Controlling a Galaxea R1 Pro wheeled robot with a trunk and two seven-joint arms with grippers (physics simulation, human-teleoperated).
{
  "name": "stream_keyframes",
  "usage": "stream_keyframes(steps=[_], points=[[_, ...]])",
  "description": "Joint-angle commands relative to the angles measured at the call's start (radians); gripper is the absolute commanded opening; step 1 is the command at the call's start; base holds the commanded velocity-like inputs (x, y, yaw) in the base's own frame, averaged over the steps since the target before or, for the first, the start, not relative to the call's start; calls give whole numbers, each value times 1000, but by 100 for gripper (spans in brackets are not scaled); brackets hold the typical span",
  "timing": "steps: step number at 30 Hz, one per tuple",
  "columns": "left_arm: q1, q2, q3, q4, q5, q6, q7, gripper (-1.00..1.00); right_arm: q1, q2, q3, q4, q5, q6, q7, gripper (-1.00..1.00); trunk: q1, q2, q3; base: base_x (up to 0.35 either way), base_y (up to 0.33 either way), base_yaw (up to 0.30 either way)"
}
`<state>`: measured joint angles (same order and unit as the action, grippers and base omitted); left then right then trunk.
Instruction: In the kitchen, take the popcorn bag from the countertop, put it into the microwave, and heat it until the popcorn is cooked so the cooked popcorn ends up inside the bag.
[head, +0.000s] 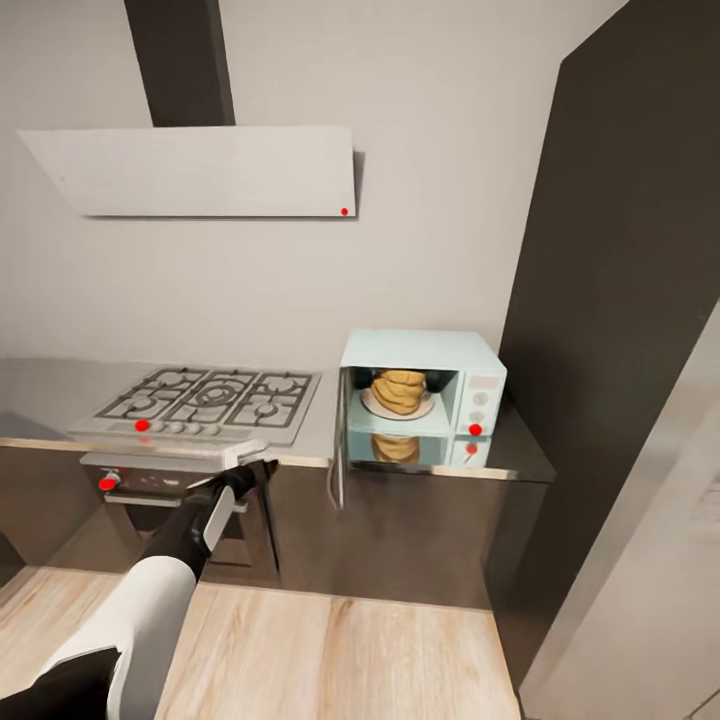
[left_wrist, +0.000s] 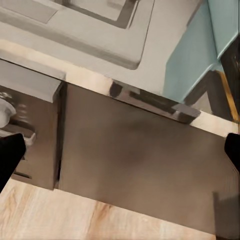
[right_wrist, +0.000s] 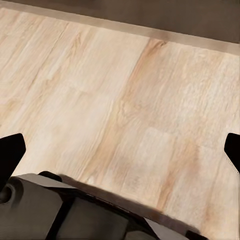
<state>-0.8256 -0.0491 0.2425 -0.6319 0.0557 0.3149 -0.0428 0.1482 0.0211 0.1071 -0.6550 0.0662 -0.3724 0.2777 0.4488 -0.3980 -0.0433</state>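
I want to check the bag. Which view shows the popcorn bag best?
The head view: the popcorn bag sits inside the microwave, its door open. The left wrist view catches just the microwave's pale blue side.

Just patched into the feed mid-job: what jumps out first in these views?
The small pale blue microwave on the grey steel countertop stands with its door swung open, and the tan-brown crumpled paper popcorn bag sits inside on a white plate. Left of it lies a steel gas hob under a white hood. The left gripper hangs open before the counter edge.
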Motion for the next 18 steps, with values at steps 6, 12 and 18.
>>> stream_keyframes(steps=[6,12,18], points=[[-1,-1,6,-3,4,7,-6,100,-4,3,6,30,19,-3,0,100,1,-2,-2,204,-108,-41],[-3,-3,0,-3,6,7,-6,100,-5,5,8,33,20,-4,0,100,1,-2,-3,12,-6,-261],[-4,-13,-1,-3,6,7,-5,100,-6,5,8,35,20,-4,0,100,1,-2,-3,0,0,-287]])
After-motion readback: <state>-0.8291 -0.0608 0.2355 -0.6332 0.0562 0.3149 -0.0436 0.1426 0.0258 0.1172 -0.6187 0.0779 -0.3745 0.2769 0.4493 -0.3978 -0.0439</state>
